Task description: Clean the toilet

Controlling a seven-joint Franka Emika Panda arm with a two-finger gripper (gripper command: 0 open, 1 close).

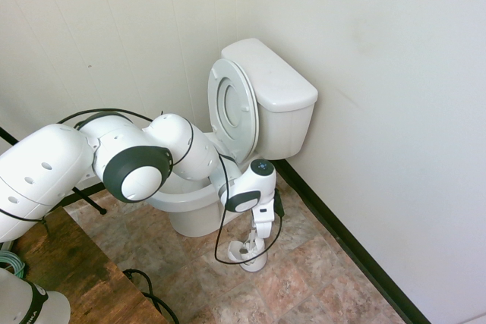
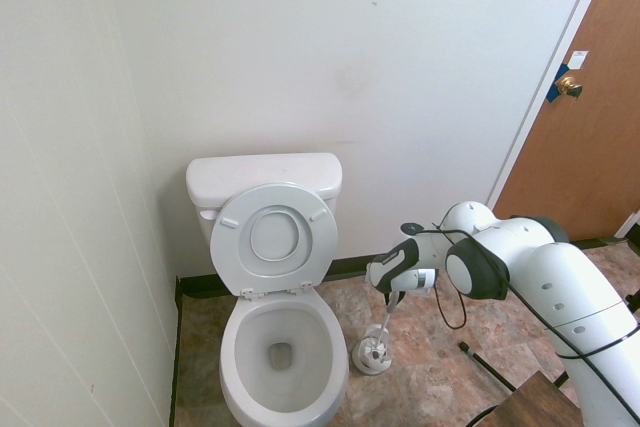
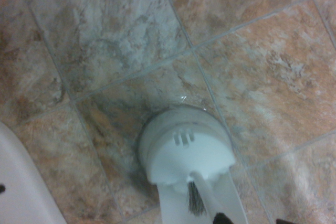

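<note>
The white toilet (image 1: 277, 100) stands against the back wall with its seat and lid (image 2: 275, 237) raised and the bowl (image 2: 283, 347) open. Right of the bowl, on the tiled floor, sits a small white brush holder (image 1: 254, 258) (image 2: 372, 357) (image 3: 184, 145). The toilet brush's thin handle (image 2: 385, 325) slants up out of it. My gripper (image 1: 262, 227) (image 2: 394, 299) hangs straight above the holder, open near the top of that handle. Dark bristles (image 3: 194, 200) show at the holder's slot in the wrist view. The toilet's rim (image 3: 18, 187) is at that view's edge.
A brown door (image 2: 590, 137) with a brass knob is at the right. A dark wooden surface (image 1: 72, 271) lies below the arm. A black baseboard (image 1: 345, 244) runs along the wall. Tiled floor (image 1: 319, 278) spreads around the holder.
</note>
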